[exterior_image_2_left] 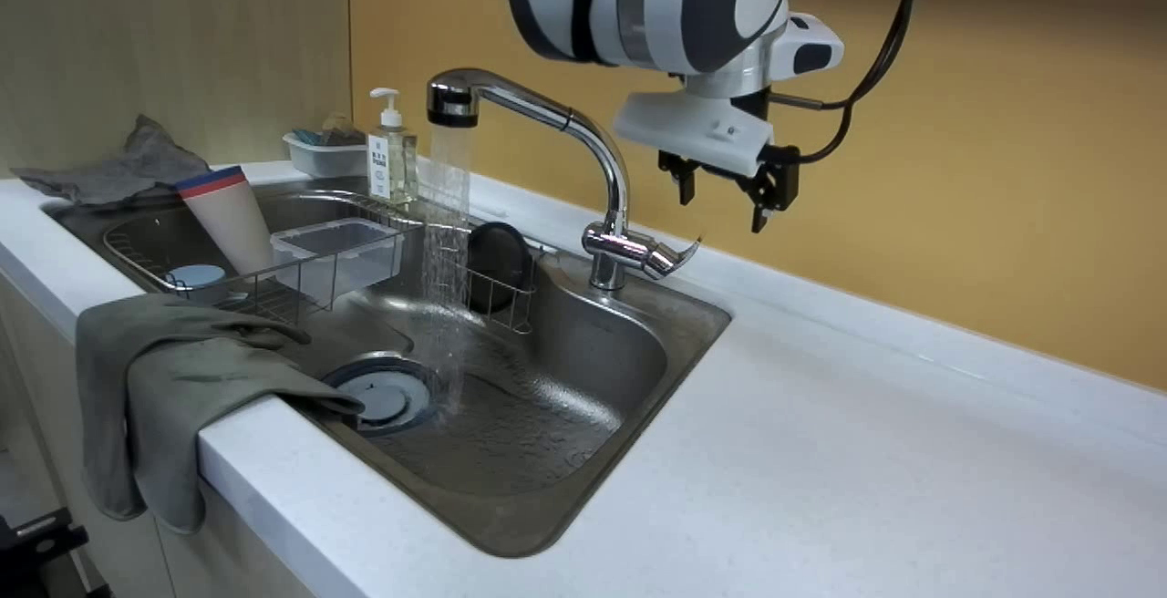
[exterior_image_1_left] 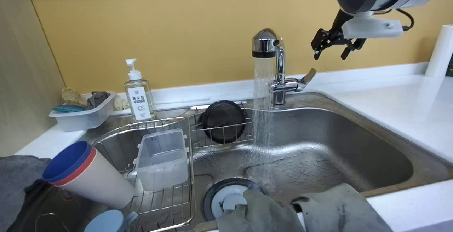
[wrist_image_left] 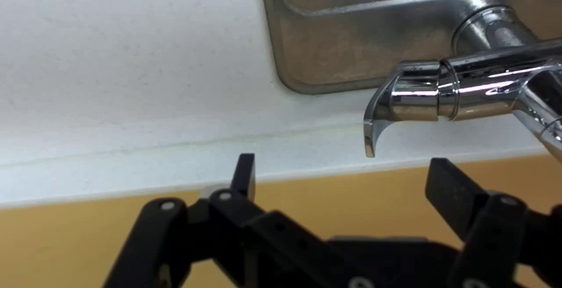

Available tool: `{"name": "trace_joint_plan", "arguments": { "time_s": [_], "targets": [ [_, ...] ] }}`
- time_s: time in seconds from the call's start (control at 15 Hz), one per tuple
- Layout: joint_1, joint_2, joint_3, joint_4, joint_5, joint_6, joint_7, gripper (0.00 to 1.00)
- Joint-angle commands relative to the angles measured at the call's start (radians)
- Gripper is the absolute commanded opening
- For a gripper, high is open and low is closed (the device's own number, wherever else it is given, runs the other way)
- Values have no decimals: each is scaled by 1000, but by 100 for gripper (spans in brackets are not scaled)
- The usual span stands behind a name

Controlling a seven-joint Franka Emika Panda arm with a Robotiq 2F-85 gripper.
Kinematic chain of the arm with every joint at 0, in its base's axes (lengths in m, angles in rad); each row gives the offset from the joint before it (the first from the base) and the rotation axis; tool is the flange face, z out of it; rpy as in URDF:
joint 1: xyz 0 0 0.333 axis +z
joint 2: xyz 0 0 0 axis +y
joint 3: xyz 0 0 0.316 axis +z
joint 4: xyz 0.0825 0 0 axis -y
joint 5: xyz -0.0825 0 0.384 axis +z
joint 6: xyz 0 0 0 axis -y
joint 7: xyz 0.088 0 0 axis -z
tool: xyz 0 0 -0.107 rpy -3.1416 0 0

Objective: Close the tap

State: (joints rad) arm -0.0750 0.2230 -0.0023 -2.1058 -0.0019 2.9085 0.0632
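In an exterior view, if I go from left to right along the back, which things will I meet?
In an exterior view: plastic tub, soap bottle, black round item, tap, gripper, white cylinder.

1. Place: I enter it as a kitchen; home or workplace, I cannot tell.
2. Sink (exterior_image_2_left: 506, 525), stainless steel, sunk in a white counter (exterior_image_2_left: 821, 452) over pale cupboard panels (exterior_image_2_left: 210, 571); round drain (exterior_image_2_left: 387, 399) in its floor.
3. Tap (exterior_image_2_left: 608, 160), chrome, single-lever, water (exterior_image_1_left: 263, 129) running.
4. Wire rack (exterior_image_1_left: 193, 175), at the sink; clear plastic container (exterior_image_1_left: 164, 164) in it, stacked cups (exterior_image_1_left: 101, 175) tilted just beside the container.
5. Pump soap bottle (exterior_image_1_left: 139, 97), labelled, at the sink's back edge.
6. Plastic tub (exterior_image_1_left: 83, 119), near the bottle, holding sponges or cloths (exterior_image_1_left: 97, 99); I cannot tell which.
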Motion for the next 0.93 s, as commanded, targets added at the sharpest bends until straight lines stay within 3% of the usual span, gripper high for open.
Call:
{"name": "trace_joint_plan", "arguments": {
  "time_s": [0.0, 0.53, 0.8, 0.87],
  "targets": [
    [-39, 106, 63, 117, 109, 30, -65, 100],
    [-136, 219, 197, 242, 240, -18, -174, 100],
    [-210, 232, 299, 270, 311, -106, -266, 100],
    [-199, 227, 293, 274, 341, -137, -294, 100]
  ]
}}
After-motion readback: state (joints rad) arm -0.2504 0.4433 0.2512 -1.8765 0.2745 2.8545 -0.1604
